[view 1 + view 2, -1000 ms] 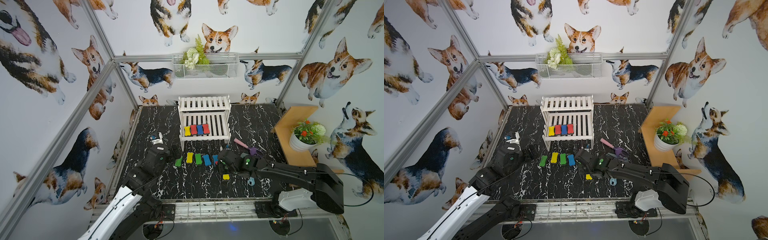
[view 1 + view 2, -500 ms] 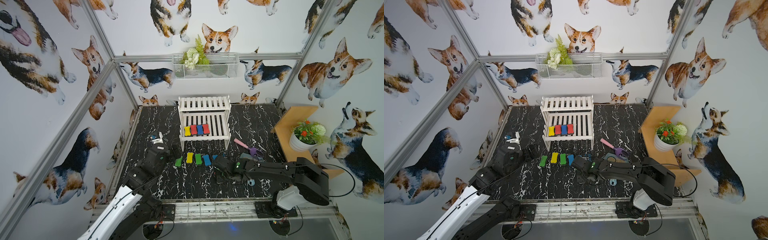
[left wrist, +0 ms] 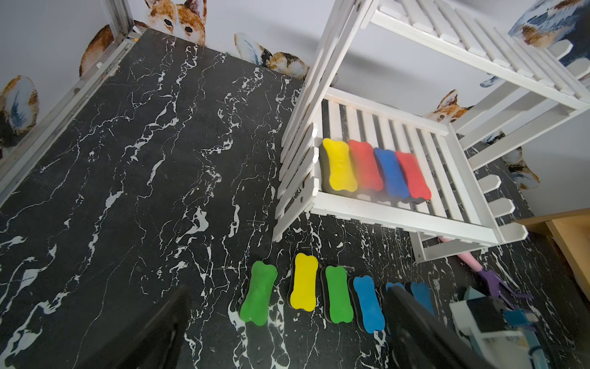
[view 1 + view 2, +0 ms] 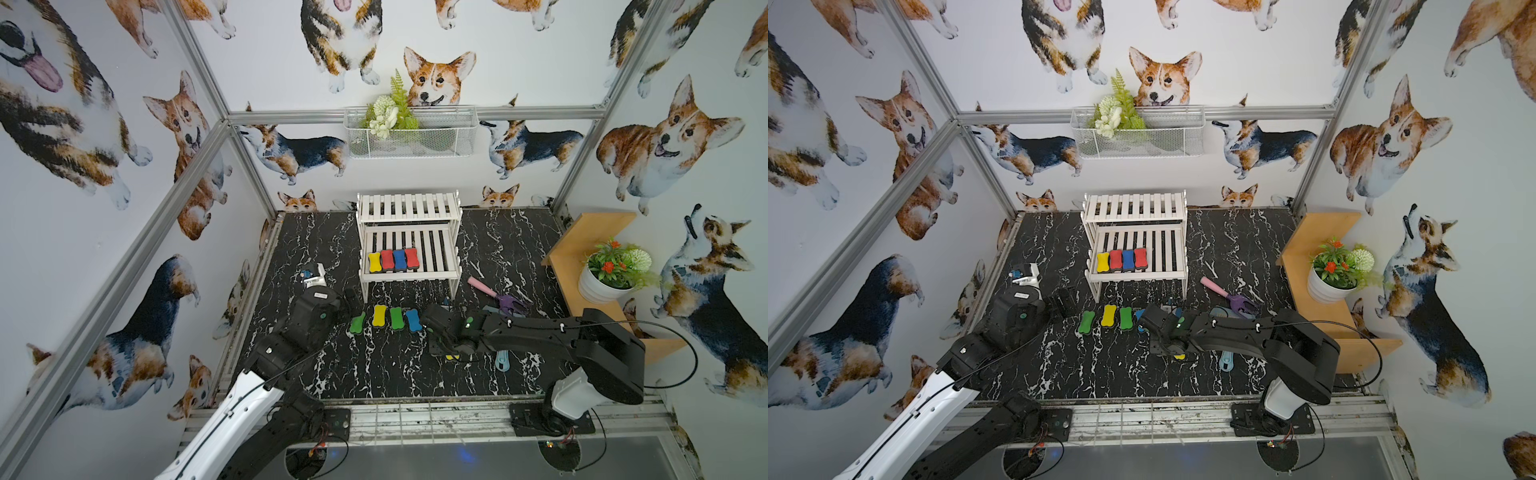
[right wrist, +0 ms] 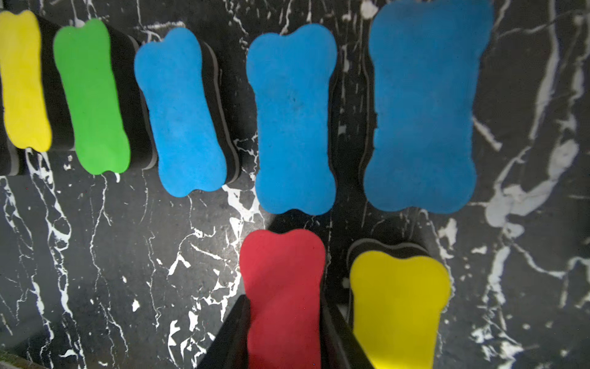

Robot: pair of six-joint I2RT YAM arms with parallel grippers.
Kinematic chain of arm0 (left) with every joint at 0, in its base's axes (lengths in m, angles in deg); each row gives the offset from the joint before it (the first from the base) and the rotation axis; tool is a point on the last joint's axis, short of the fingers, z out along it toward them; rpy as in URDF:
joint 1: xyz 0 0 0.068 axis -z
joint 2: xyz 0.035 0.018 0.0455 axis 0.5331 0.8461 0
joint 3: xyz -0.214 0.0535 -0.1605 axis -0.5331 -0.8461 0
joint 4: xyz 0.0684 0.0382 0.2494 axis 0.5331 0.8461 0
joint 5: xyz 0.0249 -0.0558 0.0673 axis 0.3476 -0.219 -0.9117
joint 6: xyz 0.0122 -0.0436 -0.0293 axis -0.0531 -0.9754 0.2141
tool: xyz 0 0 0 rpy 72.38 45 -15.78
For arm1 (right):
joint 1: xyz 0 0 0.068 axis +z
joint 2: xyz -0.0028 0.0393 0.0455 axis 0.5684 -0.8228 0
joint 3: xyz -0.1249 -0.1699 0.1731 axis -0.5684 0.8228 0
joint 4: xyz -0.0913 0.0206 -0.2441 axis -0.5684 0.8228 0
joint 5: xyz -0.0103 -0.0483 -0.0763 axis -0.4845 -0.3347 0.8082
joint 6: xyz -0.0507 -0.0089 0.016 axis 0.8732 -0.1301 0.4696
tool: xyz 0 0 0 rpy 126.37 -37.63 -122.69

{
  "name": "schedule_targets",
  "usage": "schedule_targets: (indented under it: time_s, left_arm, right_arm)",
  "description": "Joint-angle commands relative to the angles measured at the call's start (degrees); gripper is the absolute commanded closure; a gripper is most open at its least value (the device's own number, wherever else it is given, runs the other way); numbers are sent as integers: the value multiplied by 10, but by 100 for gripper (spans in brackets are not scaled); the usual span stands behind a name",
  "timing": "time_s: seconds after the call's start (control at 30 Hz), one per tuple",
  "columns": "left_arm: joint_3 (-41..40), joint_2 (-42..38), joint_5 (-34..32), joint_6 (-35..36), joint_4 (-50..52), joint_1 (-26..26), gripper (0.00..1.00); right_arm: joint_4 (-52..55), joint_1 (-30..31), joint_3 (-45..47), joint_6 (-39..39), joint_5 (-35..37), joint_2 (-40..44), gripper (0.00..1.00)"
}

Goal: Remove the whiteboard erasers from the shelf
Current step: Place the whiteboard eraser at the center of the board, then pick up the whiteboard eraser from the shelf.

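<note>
Our right gripper (image 5: 284, 338) pinches a red whiteboard eraser (image 5: 282, 287) between its fingers (image 5: 231, 335), at the bottom centre of the right wrist view, just beside a yellow eraser (image 5: 399, 303) on the black marble tabletop (image 5: 111, 255). Three blue erasers (image 5: 292, 118) lie in a row above them. Our left gripper (image 3: 285, 297) stands spread wide, gripping nothing, at the bottom of the left wrist view. On the lower tier of the white shelf (image 3: 383, 217), right of centre there, four erasers (image 3: 364, 166) sit touching side by side: yellow, red, blue, red.

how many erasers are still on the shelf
4, side by side on the lower tier of the shelf: yellow eraser, red eraser, blue eraser, second red eraser. None shows on the upper tier.
</note>
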Motion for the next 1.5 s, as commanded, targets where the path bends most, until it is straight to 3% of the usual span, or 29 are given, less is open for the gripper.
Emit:
schedule_targets:
  time_s: [0.0,0.13,0.23,0.33,0.47,0.67,0.73,1.1,1.23,1.47]
  left_arm:
    - [1,-1,-4,4,6,-1,0]
    - [0,-2,-3,5,7,-1,0]
    - [-1,-4,-7,7,9,-2,0]
    - [-3,-7,-7,7,9,-2,1]
    - [-2,-7,-4,8,9,-2,1]
    - [-10,-13,-6,9,7,-2,0]
    - [-13,-12,-5,8,5,-2,0]
    - [-4,-11,-2,8,15,-2,1]
    - [0,-12,-5,9,19,-2,1]
    - [0,-7,-1,7,15,-2,0]
  right_arm:
    - [4,-2,-6,6,13,-9,63]
    - [6,-2,-17,9,26,-13,56]
    - [4,-2,-18,12,24,-15,44]
    - [9,-1,-28,19,32,-6,41]
    - [16,0,-44,34,49,37,41]
    - [11,-10,-125,128,72,76,41]
    - [29,-20,-169,150,102,68,41]
    - [3,-115,-336,229,108,-60,45]
    - [-4,-130,-353,234,105,-90,50]
    - [-59,-166,-326,226,29,-108,53]
